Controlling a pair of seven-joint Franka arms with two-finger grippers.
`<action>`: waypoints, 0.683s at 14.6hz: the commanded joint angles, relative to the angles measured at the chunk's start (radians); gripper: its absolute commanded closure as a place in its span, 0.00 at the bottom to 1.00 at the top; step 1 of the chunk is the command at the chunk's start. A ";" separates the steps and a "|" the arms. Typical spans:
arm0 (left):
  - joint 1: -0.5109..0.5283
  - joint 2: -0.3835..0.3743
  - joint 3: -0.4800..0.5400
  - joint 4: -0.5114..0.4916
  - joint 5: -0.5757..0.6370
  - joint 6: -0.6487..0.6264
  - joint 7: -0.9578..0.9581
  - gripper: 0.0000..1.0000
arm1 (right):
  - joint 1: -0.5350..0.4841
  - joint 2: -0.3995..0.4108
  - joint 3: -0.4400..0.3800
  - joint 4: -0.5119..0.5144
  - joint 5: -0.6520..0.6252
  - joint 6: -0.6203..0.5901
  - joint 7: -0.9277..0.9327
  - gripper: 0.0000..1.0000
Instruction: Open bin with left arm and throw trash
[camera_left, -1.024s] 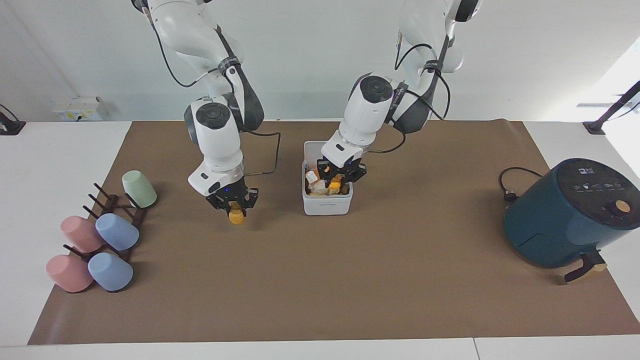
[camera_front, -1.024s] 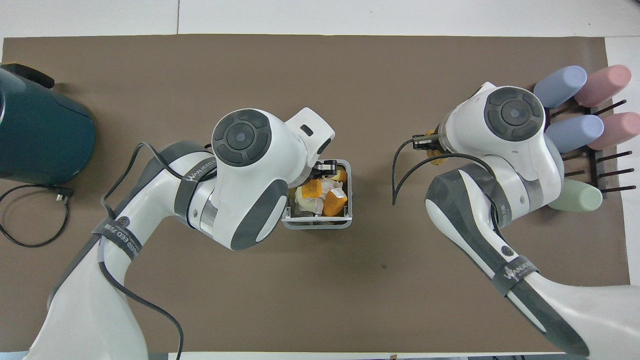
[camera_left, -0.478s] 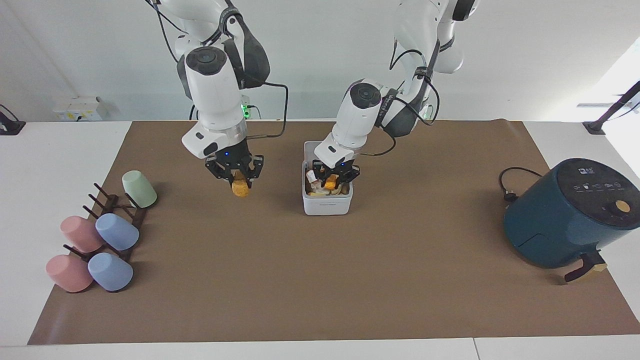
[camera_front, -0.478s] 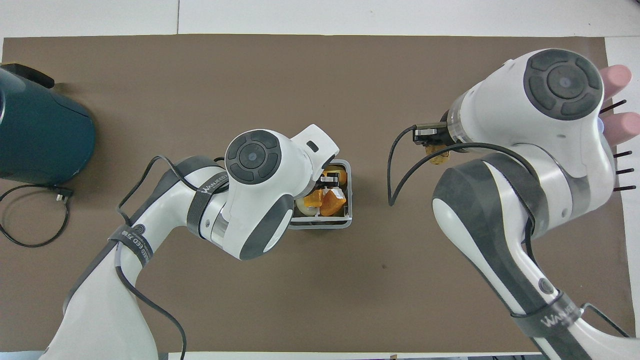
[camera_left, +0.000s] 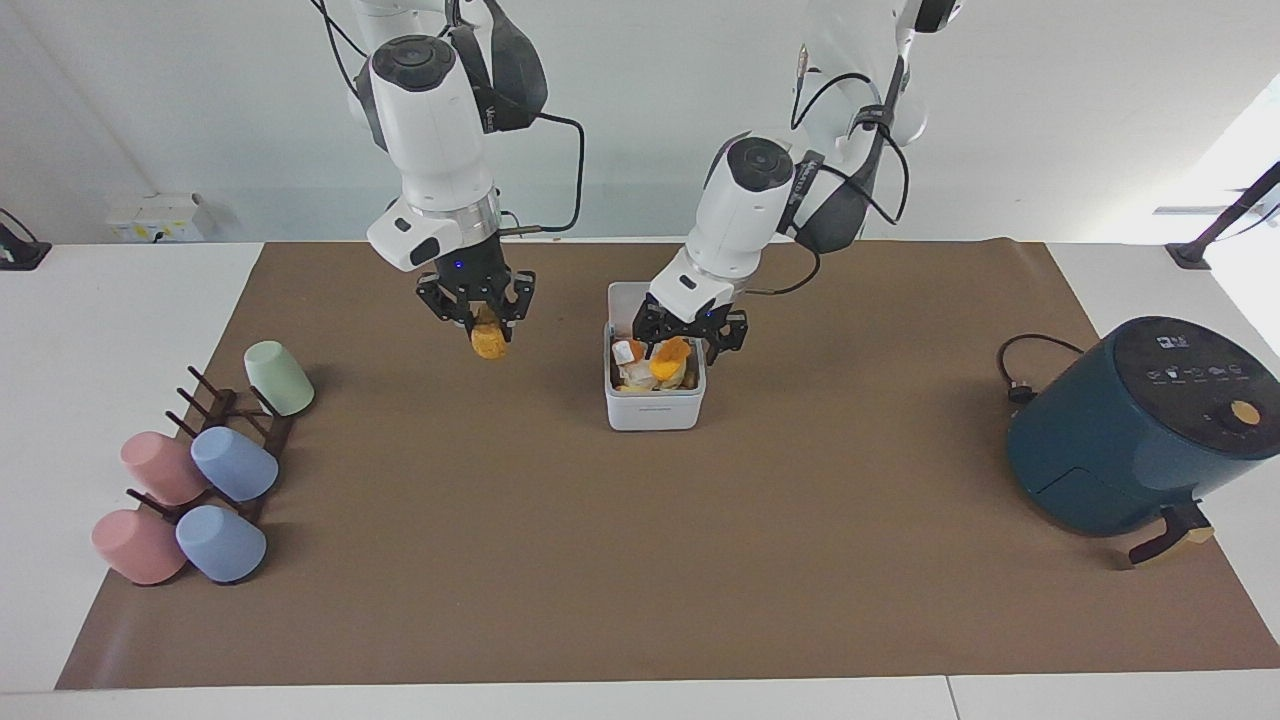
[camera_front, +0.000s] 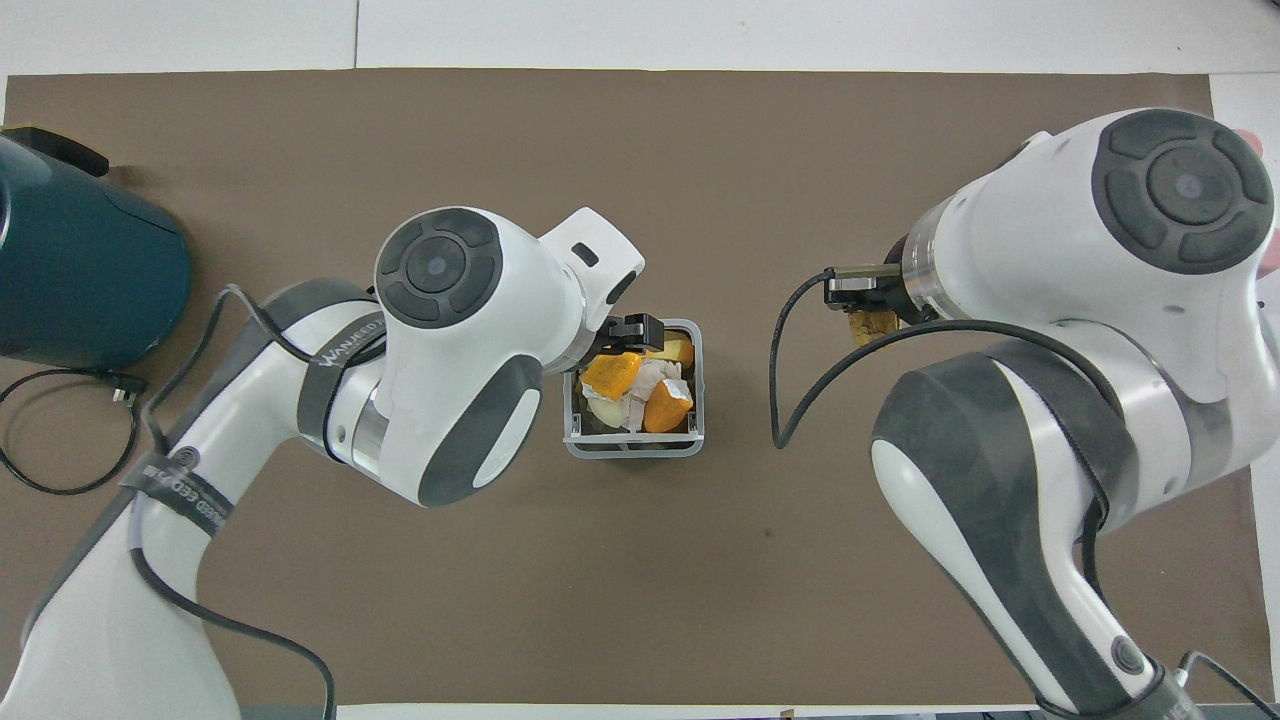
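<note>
Pastel plastic cups (camera_left: 190, 480) lie on a dark wooden rack (camera_left: 228, 420) at the right arm's end of the brown paper-covered surface (camera_left: 640, 560). Beside them, the right hand (camera_left: 478, 318) hangs in the air over bare paper, its fingers closed on a crumbly orange-brown oblong piece of trash (camera_left: 488, 343). At mid-surface the small white cube-shaped plastic bin (camera_left: 654, 410) stands with its lid up, orange-yellow scraps (camera_front: 640, 388) inside. Over its rim hovers the left hand (camera_left: 690, 338), fingers spread. A dark teal air fryer (camera_left: 1140, 425) sits at the left arm's end.
</note>
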 joint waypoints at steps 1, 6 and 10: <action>0.060 -0.041 0.000 0.047 -0.001 -0.096 0.004 0.00 | 0.021 -0.004 -0.022 -0.011 0.043 0.013 0.013 1.00; 0.310 -0.136 0.000 0.070 0.017 -0.211 0.079 0.00 | 0.070 0.036 0.011 -0.037 0.158 0.155 0.187 1.00; 0.491 -0.195 -0.002 0.064 0.074 -0.352 0.407 0.00 | 0.070 0.123 0.151 -0.037 0.143 0.294 0.431 1.00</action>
